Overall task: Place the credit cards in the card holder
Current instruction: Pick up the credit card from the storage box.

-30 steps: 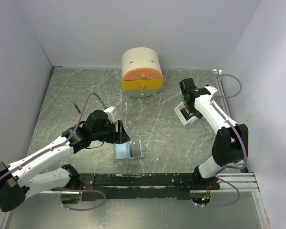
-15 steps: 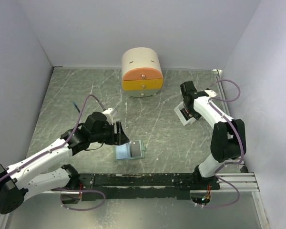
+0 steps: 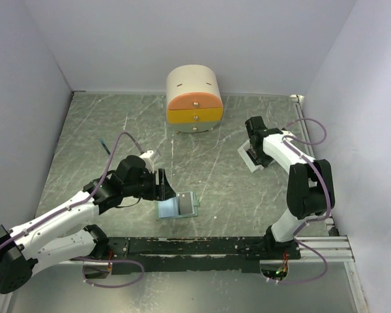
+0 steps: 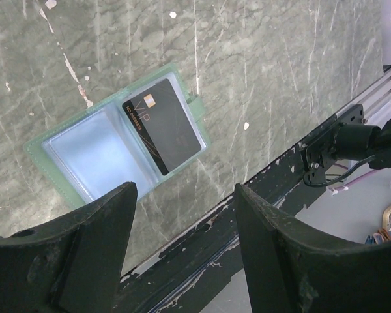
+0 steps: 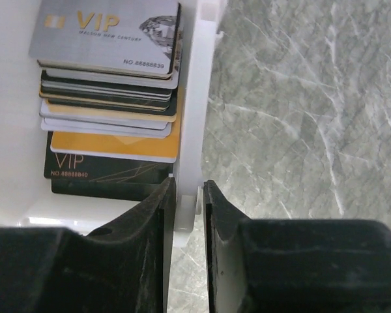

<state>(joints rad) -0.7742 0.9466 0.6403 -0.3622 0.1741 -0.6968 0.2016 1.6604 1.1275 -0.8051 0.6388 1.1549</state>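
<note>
Right wrist: right claw [image 5: 189, 190] pinches wall of white tray [image 5: 195, 98] (credit cards [image 5: 111, 39] inside); left claw [image 4: 182, 195] gapes over card holder [image 4: 85, 150].

The open card holder [image 4: 91, 153] lies flat, one black card [image 4: 163, 124] pocketed; other credit cards [image 5: 111, 91] sit stacked in a white tray [image 5: 197, 98].

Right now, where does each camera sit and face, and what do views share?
Top external: above and behind the bases, looking down on the table; both arms, left pincer, right pincer, drawer box.
Left wrist: on the left arm, looking down between its open fingers at the card holder holding a black card.
Right wrist: looking down at credit cards in the white tray, fingers pinching its wall.
Shared: card holder in top and left wrist; tray in top and right wrist.
</note>
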